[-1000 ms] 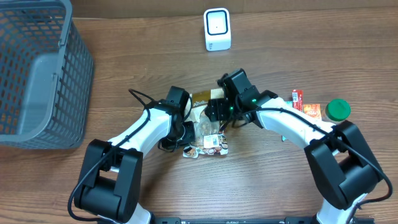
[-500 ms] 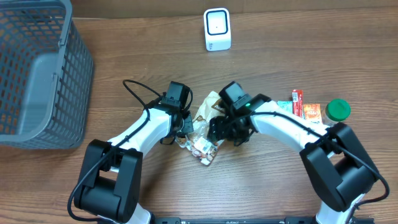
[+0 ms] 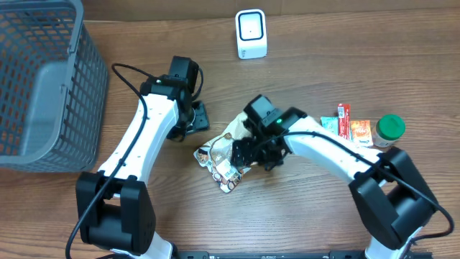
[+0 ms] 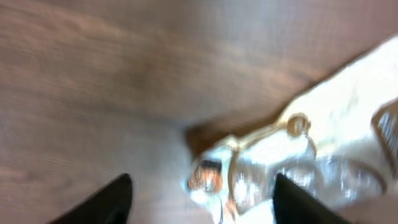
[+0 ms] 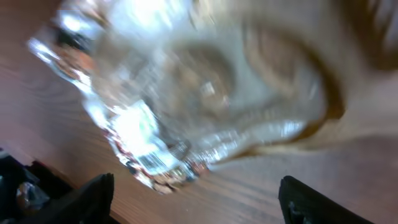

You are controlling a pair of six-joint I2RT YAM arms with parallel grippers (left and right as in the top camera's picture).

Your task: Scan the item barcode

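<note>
Wood table (image 3: 323, 216): snack bag (image 3: 218, 164) under R tool (image 3: 248, 152), L tool (image 3: 198, 119) apart

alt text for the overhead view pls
A crinkly snack bag lies in the middle of a wooden table, with the right end effector over it and the left end effector open, apart from it. A grey basket sits left, a white scanner at the back.

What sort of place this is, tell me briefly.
Probably a mock shop checkout on a wooden table: a white scanner, a grey basket, and packaged goods like the snack packet.
</note>
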